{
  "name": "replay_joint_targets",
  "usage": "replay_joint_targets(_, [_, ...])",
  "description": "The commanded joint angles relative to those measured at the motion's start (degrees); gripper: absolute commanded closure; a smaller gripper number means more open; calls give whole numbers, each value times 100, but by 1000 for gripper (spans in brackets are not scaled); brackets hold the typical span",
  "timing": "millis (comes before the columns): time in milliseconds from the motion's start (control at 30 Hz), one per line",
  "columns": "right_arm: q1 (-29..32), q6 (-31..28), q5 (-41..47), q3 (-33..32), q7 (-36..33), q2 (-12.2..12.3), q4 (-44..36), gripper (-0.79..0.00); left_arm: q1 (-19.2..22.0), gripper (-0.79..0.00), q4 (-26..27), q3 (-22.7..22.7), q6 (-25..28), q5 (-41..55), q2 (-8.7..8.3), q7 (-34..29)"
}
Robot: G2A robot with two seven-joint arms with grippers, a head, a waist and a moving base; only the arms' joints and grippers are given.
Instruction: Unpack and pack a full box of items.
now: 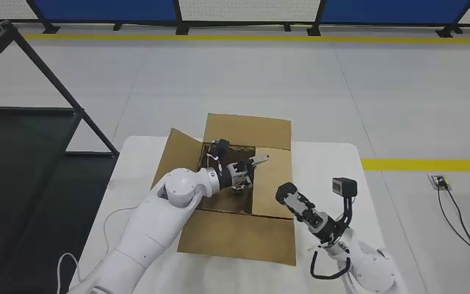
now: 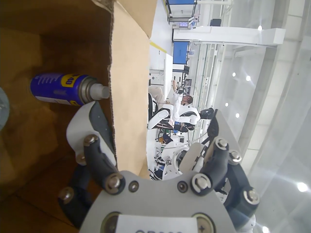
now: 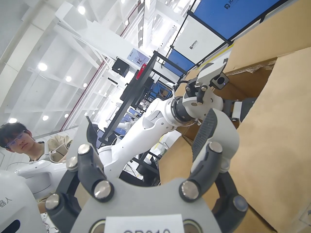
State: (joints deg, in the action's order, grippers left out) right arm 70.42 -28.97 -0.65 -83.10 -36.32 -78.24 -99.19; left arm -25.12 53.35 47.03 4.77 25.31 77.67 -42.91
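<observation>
The cardboard box [image 1: 236,237] is sitting open in the middle of the white table [image 1: 330,158] with its right flap folded in over the opening and the others spread, and the left arm is reaching across into it from the side. From above, the left gripper [image 1: 250,165] is hanging over the dark inside of the box, close to the flap on the robot's right. The left wrist view shows that gripper [image 2: 154,111] spread wide and pinching nothing. The box's right flap is lying about level between the two fingers, so one finger [image 2: 97,120] is reaching down inside the box while the other [image 2: 213,124] is staying outside it. I cannot tell whether either finger is touching the cardboard. Down in the box a blue spray can [image 2: 60,89] is standing upright just beyond the inner finger, its pale nozzle pointing at that same flap and nearly meeting it. A grey object [image 2: 3,107] is showing at the edge beside the can, too cut off to make out. The right gripper [image 1: 288,194] is hovering by the box's right flap, apart from the left one. In its own wrist view the right gripper [image 3: 149,132] is also gaping open and carrying nothing, its ribbed fingers [image 3: 209,132] pointing towards the brown side of the box [image 3: 279,122] and the left gripper [image 3: 211,72] farther off.
</observation>
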Motion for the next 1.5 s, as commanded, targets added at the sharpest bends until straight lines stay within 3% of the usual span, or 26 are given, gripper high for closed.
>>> replay_joint_targets(0, [-9, 37, -39, 35, 4, 9, -25, -785, -14, -785, 91, 59, 19, 1, -9, -43])
replay_joint_targets(500, [202, 72, -303, 263, -391, 109, -581, -785, -523, -785, 1497, 435, -163, -349, -120, 63])
replay_joint_targets(700, [255, 142, -443, 320, -342, 115, -676, -785, -584, -785, 1742, 446, -272, -360, -83, 249])
replay_joint_targets(833, [213, 631, -1007, 561, -433, 133, -846, -785, -586, -785, 1796, 419, -283, -359, -40, 380])
replay_joint_targets(1067, [273, 1517, -1692, 691, 204, 136, -971, -785, -485, -785, 1726, 432, -274, -334, 24, 443])
replay_joint_targets(1233, [485, 1628, -1876, 584, 713, 153, -1171, -785, -519, -785, 1670, 537, -215, -364, 18, 341])
replay_joint_targets(1467, [792, 1538, -1934, 454, 1405, 167, -1376, -785, -909, -785, 1998, 905, 81, -705, -117, 159])
